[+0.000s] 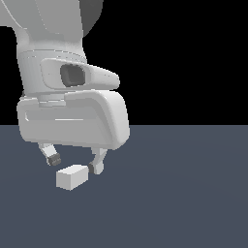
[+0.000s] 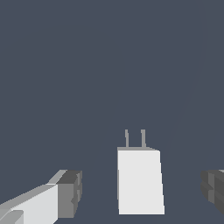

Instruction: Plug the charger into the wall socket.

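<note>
Item: Franka Panda arm, white, entering the exterior view from 11 o'clock and filling its upper half on the exterior view's left.

End effector: the gripper (image 1: pixel 75 162) hangs low over the dark grey-blue floor (image 1: pixel 184 193). Its jaws stand wide apart, with dark pads at the tips of the pale fingers (image 1: pixel 98 164). It grasps nothing.

Charger (image 1: pixel 71 177): small pale rectangular block, lying on the floor beneath the gripper, at about 7 o'clock from the frame's centre in the exterior view. One finger pad appears to be at or just beside the block's upper corner; contact cannot be confirmed.

Wrist view: the charger (image 2: pixel 140 180) sits between the two finger pads (image 2: pixel 70 192), clear floor showing on both sides of it. Two thin prongs (image 2: pixel 134 138) project from its far end toward 12 o'clock.

Wall socket: not seen in either view.
</note>
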Controlling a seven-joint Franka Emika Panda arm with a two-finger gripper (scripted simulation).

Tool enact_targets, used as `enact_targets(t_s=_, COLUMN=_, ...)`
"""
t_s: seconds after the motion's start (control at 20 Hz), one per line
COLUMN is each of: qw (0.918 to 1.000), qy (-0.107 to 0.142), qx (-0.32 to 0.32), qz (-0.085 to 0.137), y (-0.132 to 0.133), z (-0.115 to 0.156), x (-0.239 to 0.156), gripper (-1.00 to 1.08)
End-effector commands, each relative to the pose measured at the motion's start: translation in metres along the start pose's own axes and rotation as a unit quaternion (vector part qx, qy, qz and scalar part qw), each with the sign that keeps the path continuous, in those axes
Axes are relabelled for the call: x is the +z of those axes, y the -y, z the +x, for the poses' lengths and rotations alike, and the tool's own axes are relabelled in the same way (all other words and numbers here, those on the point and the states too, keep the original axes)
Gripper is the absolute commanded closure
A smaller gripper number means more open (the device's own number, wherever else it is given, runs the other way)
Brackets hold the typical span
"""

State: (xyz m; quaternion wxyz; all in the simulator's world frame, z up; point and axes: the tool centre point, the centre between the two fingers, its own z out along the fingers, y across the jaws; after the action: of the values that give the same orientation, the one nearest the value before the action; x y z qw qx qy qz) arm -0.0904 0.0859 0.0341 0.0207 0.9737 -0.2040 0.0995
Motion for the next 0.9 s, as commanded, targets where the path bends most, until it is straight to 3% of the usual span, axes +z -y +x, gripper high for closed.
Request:
enact_targets(t_s=0.0, qw=1.0000, qy=0.000, qx=0.000, qz=0.000, y=0.000, z=-0.002, x=0.010, gripper=-0.92)
enact_targets(t_s=0.35, qw=1.0000, qy=0.000, qx=0.000, qz=0.000, y=0.000, z=-0.004, x=0.022, gripper=-0.92)
enact_targets(t_s=0.4, qw=1.0000, qy=0.000, qx=0.000, qz=0.000, y=0.000, z=-0.004, x=0.022, gripper=1.08)
enact_targets(t_s=0.85, qw=1.0000, qy=0.000, qx=0.000, qz=0.000, y=0.000, z=-0.004, x=0.022, gripper=1.08)
